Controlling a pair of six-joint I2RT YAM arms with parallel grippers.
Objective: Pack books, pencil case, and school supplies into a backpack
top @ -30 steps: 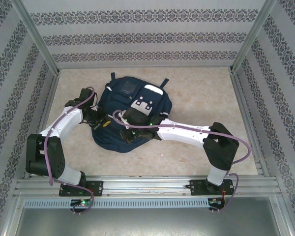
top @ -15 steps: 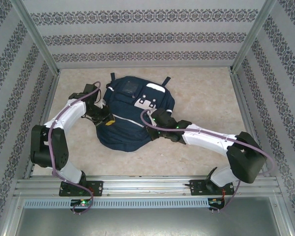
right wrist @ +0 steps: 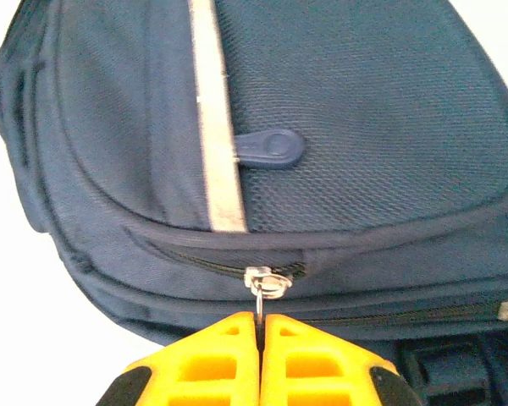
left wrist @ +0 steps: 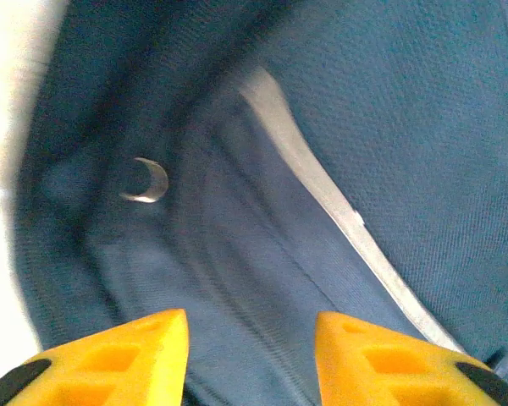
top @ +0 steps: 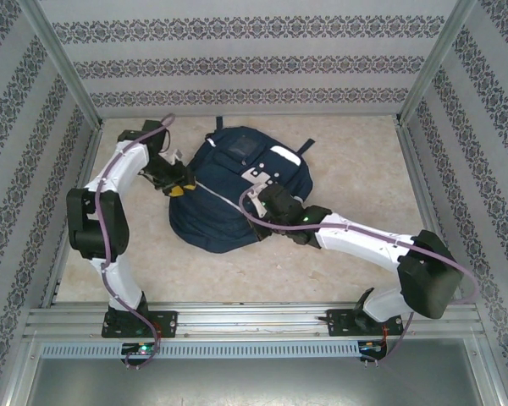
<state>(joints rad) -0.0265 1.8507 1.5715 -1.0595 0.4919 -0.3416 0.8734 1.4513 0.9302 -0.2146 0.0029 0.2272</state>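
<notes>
A navy backpack (top: 229, 216) is laid flat in the middle of the table (top: 347, 169). The right gripper (right wrist: 261, 325) is pressed shut, with a metal zipper pull (right wrist: 266, 284) pinched between its yellow fingers. The left gripper (left wrist: 250, 326) is held spread against the backpack's left edge.

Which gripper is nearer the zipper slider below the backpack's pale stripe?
Right: the right gripper's jaws are shut on its ring; the left gripper is open at the backpack's left side.

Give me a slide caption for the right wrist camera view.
Right arm's yellow jaws shut on the metal zipper pull of the navy backpack.
</notes>
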